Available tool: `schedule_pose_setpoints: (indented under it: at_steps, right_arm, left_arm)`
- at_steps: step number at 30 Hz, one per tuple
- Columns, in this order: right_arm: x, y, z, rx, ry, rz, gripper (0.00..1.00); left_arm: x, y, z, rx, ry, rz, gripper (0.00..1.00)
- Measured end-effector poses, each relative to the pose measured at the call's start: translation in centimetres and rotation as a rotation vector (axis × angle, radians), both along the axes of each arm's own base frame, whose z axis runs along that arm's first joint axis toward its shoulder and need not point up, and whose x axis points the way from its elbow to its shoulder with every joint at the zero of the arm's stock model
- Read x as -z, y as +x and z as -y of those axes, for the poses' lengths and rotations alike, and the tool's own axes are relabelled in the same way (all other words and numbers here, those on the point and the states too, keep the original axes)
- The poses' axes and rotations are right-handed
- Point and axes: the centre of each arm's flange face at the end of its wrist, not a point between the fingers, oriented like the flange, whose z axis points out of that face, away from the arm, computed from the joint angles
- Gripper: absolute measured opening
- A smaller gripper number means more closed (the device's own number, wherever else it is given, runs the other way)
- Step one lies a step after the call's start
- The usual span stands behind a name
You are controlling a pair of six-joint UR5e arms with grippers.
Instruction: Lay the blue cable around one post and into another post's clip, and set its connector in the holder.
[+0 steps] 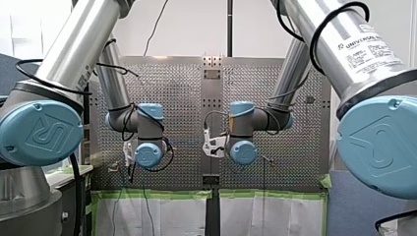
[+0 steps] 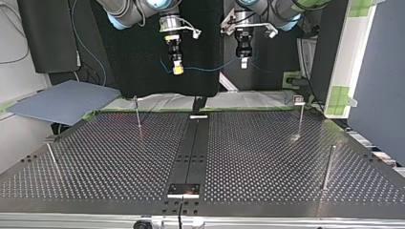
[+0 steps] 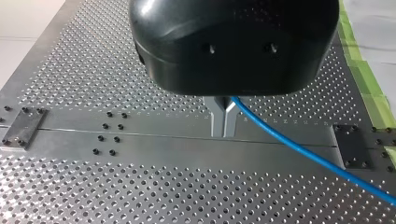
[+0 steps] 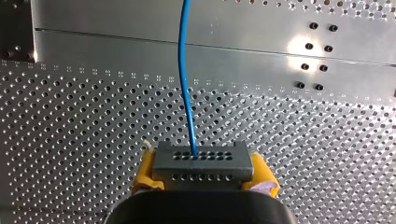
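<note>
Both grippers hang high above the perforated table. My right gripper is shut, its yellow pads clamped on the grey connector. From the connector the blue cable runs straight ahead. My left gripper has its metal fingers shut on the blue cable, which trails off to one side. In the top view the cable sags between my right gripper at the left and my left gripper at the right.
Thin posts stand on the table in the top view: one at the far left, one at the far right with a clip on top, one at the near right, one at the near left. A small bracket sits on the dark centre strip.
</note>
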Motion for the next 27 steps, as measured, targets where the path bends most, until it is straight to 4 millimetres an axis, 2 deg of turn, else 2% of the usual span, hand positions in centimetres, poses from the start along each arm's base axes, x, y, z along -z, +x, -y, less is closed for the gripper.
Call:
schedule_pose_setpoints:
  at_steps: [27]
  right_arm:
    - [-0.1,-0.01,0.04,0.003,-0.002,0.002,0.0]
  left_arm:
    - [0.49,0.16,0.17,0.002,0.001,-0.001,0.0]
